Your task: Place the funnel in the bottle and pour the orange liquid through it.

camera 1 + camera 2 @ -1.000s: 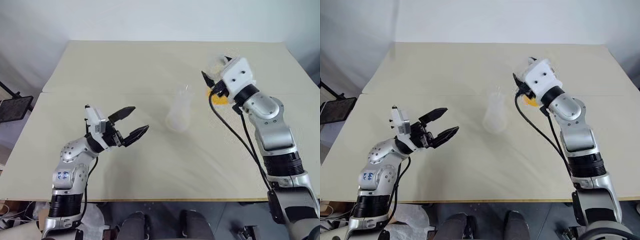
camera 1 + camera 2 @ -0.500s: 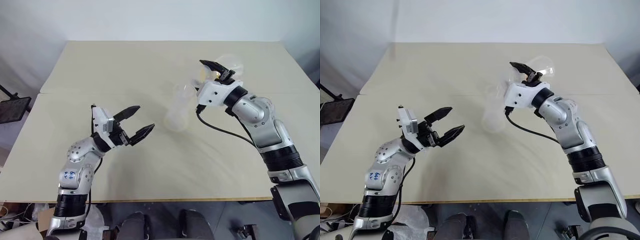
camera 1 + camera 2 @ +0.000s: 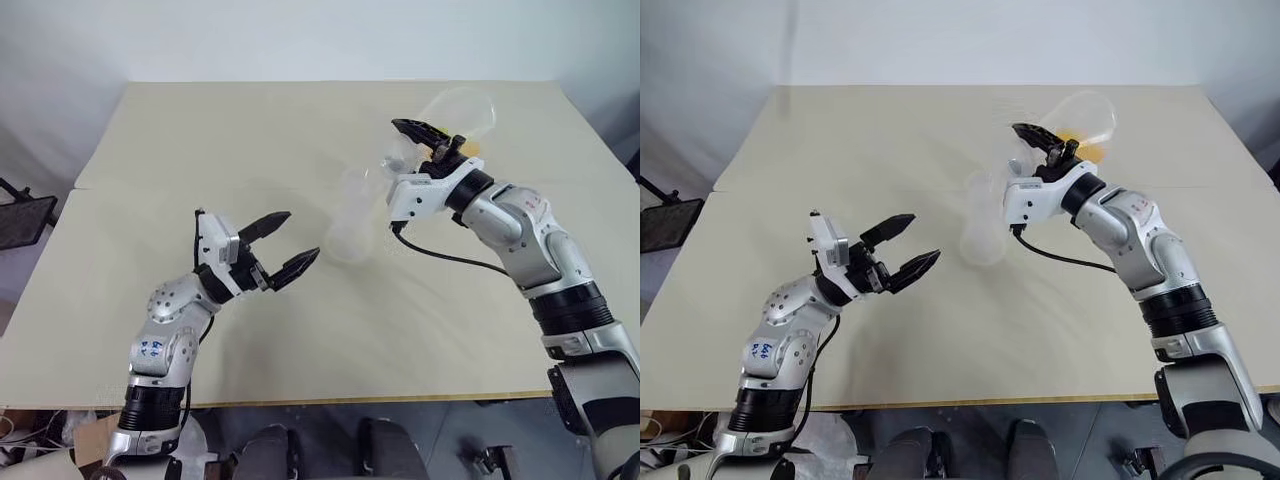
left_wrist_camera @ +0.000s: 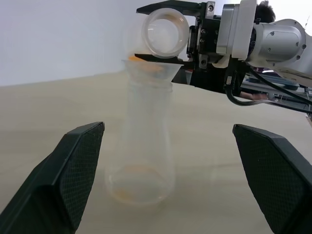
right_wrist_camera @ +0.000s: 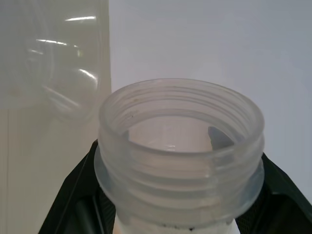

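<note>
Two arms work over a tan table (image 3: 200, 130): the right gripper (image 3: 432, 140), fingers clamped on a round flask (image 3: 455, 110), tips its mouth over the funnel (image 4: 151, 72) seated in the bottle (image 3: 352, 215) at mid-table. Orange liquid (image 4: 139, 187) seemingly pools in the bottle's base. Left gripper (image 3: 285, 245) waits nearby, fingers apart. Pouring is underway; next, a steady tilt.

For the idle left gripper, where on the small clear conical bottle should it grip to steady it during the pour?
Probably low on the small clear conical bottle, just above its wide base, approaching level from the robot's left. The clear funnel sits in the neck with the right gripper tipping the round clear flask above, so the top is crowded.
</note>
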Tool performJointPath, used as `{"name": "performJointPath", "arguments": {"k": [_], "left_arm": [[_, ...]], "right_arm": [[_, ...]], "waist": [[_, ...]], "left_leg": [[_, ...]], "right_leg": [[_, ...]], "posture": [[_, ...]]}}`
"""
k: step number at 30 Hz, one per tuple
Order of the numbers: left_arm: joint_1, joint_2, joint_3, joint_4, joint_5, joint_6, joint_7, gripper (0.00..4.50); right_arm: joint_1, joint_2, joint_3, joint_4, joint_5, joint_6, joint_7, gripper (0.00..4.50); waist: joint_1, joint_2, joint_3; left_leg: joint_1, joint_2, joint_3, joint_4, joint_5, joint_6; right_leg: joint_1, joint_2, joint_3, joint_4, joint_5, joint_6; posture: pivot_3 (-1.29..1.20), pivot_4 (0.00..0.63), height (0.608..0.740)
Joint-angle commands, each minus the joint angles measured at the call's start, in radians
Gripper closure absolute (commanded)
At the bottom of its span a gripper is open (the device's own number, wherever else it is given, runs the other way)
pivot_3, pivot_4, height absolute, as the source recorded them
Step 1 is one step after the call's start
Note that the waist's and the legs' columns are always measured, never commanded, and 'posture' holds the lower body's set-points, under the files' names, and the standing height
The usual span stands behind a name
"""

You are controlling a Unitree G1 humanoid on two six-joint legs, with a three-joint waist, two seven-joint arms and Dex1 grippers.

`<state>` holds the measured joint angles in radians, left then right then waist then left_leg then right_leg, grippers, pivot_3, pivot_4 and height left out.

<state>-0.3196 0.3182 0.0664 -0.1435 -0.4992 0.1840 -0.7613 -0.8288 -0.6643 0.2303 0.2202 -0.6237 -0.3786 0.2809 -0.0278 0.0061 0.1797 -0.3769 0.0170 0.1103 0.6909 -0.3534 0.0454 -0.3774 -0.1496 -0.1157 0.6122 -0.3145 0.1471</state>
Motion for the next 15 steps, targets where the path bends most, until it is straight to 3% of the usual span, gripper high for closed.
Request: {"name": "performJointPath", "arguments": {"k": [1, 15], "left_arm": [[-0.012, -0.009, -0.005, -0.018, 0.006, -0.027, 0.006, 0.0], [-0.002, -0.033, -0.019, -0.025, 0.021, -0.034, 0.022, 0.0]], "right_arm": [[-0.049, -0.005, -0.01, -0.005, -0.016, -0.02, -0.025, 2.02], [-0.088, -0.009, 0.027, 0.037, -0.101, -0.049, -0.065, 2.02]], "waist": [[0.0, 0.0, 0.0], [-0.001, 0.0, 0.0]], "left_leg": [[0.0, 0.0, 0.0, 0.0, 0.0, 0.0], [0.0, 0.0, 0.0, 0.0, 0.0, 0.0]], "right_leg": [[0.0, 0.0, 0.0, 0.0, 0.0, 0.0], [0.0, 0.0, -0.001, 0.0, 0.0, 0.0]], "posture": [[0.0, 0.15, 0.74], [0.0, 0.15, 0.74]]}}
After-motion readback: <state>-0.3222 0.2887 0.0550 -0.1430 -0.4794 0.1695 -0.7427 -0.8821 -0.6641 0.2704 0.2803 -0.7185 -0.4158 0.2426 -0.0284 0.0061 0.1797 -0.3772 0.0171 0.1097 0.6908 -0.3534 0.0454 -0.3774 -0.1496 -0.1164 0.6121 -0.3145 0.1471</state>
